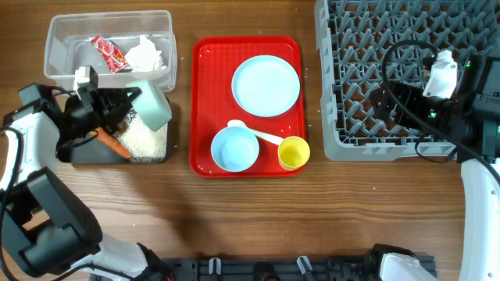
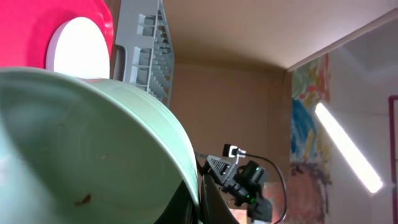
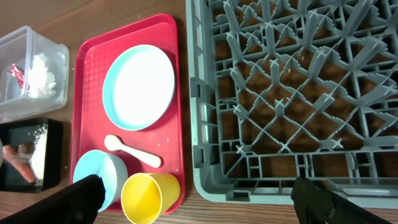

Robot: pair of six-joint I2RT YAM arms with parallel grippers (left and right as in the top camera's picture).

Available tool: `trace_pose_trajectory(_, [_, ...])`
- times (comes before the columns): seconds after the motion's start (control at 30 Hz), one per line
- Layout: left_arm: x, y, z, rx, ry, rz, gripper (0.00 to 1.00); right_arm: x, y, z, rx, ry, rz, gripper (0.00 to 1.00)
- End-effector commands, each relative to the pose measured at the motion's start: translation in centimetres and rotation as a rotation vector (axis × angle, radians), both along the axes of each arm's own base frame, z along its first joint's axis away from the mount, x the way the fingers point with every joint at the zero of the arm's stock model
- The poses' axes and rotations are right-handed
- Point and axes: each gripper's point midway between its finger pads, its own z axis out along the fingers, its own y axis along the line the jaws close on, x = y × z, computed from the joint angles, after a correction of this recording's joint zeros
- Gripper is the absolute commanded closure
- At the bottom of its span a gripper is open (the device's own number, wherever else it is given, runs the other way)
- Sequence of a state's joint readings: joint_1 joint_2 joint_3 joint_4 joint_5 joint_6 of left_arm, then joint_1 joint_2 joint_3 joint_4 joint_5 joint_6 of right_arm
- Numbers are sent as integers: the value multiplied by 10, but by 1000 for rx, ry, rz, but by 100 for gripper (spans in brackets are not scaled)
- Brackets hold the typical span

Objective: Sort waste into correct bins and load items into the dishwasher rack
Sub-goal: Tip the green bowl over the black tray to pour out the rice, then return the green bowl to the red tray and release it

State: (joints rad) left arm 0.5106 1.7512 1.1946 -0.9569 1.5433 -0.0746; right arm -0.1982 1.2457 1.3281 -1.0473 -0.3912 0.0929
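At 9 o'clock of the red tray (image 1: 205, 101), the left gripper (image 1: 109, 109), apparently pinching the rim, tips the pale-green bowl (image 1: 154, 103) over the black tray (image 1: 117, 160) to shed rice (image 1: 148, 140) beside the carrot (image 1: 114, 144); the right gripper (image 3: 198, 185) hangs wide open over the dishwasher rack (image 3: 280, 93).

Left arm (image 1: 31, 148), left of red tray (image 1: 205, 109): white shells, black joints, bulky rounded links. Left fingers (image 1: 117, 103): black, with white block (image 1: 83, 77) mounted behind them. Right arm (image 1: 478, 203), right of red tray: white lower link, black wrist section, white housing (image 1: 442, 74), looped black cable (image 1: 394, 58), small green light (image 1: 431, 115). Right fingers (image 3: 78, 196): matte black, blunt, rounded edges. White base housing (image 1: 394, 265) below tray, toward the right.
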Motion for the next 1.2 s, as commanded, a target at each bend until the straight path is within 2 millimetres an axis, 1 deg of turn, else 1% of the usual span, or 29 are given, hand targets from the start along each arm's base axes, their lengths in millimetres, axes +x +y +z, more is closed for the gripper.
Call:
trace_pose_trajectory(0.0, [-1,7,5,-58,35,21,96,1,-3,-8,3,23,-19,0])
trace_pose_trajectory(0.33, [-1,7,5,-63,43,21,96,2,-3,-10,4,28,-19,0])
trace_pose_trajectory(0.4, [-1,6,8,-55,30,18,96,2,-3,-10,4,28,-19,0])
trace_pose_trajectory(0.47, [1,1,16,-21,-25,-1,96,2,-3,-10,5,30,-19,0])
trace_pose_trajectory(0.5, [2,-8,26,24,-93,-28,96,2,-3,-10,5,30,-20,0])
trace_pose_trajectory(0.53, [3,-15,31,68,-129,-46,96,3,-3,-10,4,28,-19,0])
trace_pose_trajectory(0.6, [8,-38,39,230,-195,-89,96,4,-3,-11,5,28,-20,0])
trace_pose_trajectory(0.67, [15,-63,41,437,-253,-120,96,4,-3,-11,5,30,-20,0])
trace_pose_trajectory(0.73, [24,-84,30,672,-279,-121,96,4,-3,-12,6,32,-20,0])
trace_pose_trajectory(0.77, [33,-92,14,868,-270,-102,96,4,-3,-12,6,33,-21,0])
trace_pose_trajectory(0.87, [46,-102,-28,1326,-230,-66,96,4,-3,-12,10,35,-25,0])
trace_pose_trajectory(0.9, [46,-113,-37,1409,-264,-112,96,5,-3,-12,9,35,-25,0])
trace_pose_trajectory(0.93, [46,-127,-48,1465,-300,-166,96,4,-3,-12,10,36,-26,0])
trace_pose_trajectory(0.97, [46,-136,-56,1498,-319,-202,96,4,-3,-12,10,37,-26,0])
trace_pose_trajectory(1.0, [47,-145,-71,1550,-328,-240,96,4,-3,-13,11,39,-25,0])
trace_pose_trajectory(1.03, [49,-149,-81,1583,-322,-254,96,4,-3,-13,11,41,-25,0])
trace_pose_trajectory(1.07, [51,-154,-95,1612,-314,-276,96,3,-3,-13,11,43,-24,0])
trace_pose_trajectory(1.1, [53,-160,-109,1623,-312,-307,96,3,-3,-13,9,43,-23,0])
trace_pose_trajectory(1.17, [54,-166,-131,1636,-310,-357,96,3,-3,-13,9,42,-23,0])
